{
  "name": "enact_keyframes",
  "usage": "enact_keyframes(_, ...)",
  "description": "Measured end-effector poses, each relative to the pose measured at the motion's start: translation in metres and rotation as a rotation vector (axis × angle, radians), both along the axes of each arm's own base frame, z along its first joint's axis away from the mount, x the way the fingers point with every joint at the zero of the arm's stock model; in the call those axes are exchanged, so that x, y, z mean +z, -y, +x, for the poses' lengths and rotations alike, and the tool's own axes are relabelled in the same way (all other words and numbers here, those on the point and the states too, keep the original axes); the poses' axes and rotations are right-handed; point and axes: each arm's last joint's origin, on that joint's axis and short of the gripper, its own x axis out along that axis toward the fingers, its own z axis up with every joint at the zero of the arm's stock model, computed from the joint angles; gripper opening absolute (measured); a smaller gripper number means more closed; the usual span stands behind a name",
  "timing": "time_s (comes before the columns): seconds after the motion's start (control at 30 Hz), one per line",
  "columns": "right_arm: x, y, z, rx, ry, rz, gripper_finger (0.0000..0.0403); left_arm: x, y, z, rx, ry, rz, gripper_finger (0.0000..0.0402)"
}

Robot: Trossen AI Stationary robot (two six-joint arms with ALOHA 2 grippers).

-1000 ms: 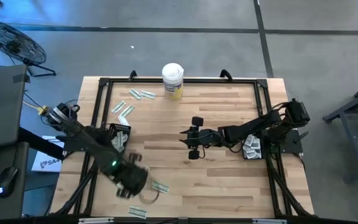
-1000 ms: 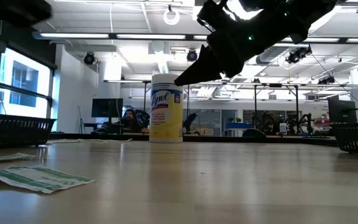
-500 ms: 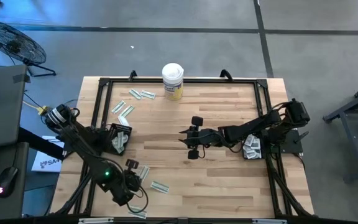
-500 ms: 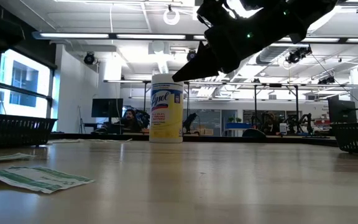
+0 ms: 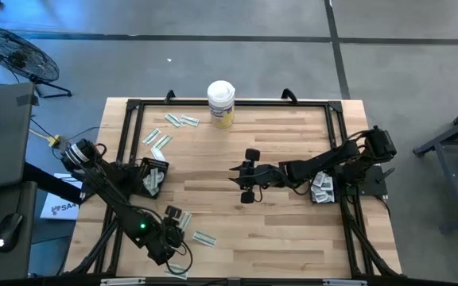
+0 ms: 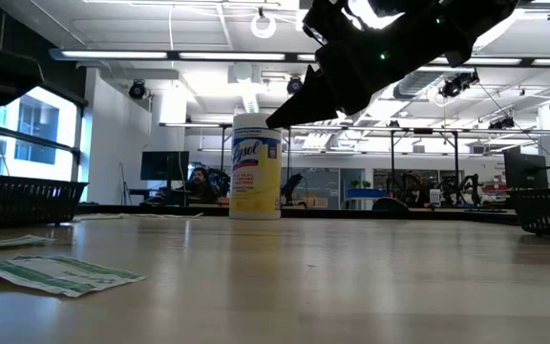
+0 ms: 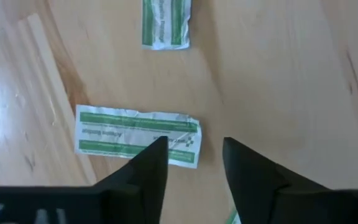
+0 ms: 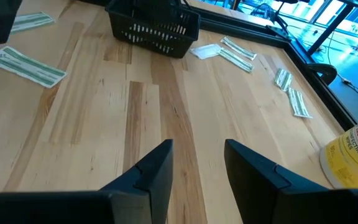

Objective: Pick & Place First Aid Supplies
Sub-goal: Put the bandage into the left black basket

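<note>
The left claw (image 7: 194, 155), its fingers apart and empty, hangs over a green-white strip packet (image 7: 137, 134) lying flat on the counter (image 7: 278, 74), so the next move is probably to lower and close on it.

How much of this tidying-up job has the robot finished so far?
Partly done. Some packets already lie in the left basket and the right basket. In hand: nothing is gripped; the left gripper hangs open over a green-white packet near the table's front. The right gripper waits open mid-table. Left: loose packets near the canister, and three more at the front.
</note>
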Motion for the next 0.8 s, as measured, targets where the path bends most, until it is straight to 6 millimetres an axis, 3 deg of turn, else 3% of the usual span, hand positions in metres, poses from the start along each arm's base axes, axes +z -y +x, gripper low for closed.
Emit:
enact_keyframes(0.23,0.0,0.0,0.0,0.0,0.002,0.0,0.0138,-0.005,-0.002,-0.002,0.014,-0.01,0.0,0.0163)
enact_keyframes(0.6,0.0,0.0,0.0,0.0,0.001,-0.001,0.0138,-0.028,-0.024,0.001,0.076,-0.064,-0.044,0.0104)
enact_keyframes(0.8,0.0,0.0,0.0,-0.002,0.001,-0.003,0.0138,-0.032,-0.024,0.001,0.023,-0.044,-0.045,0.0058)
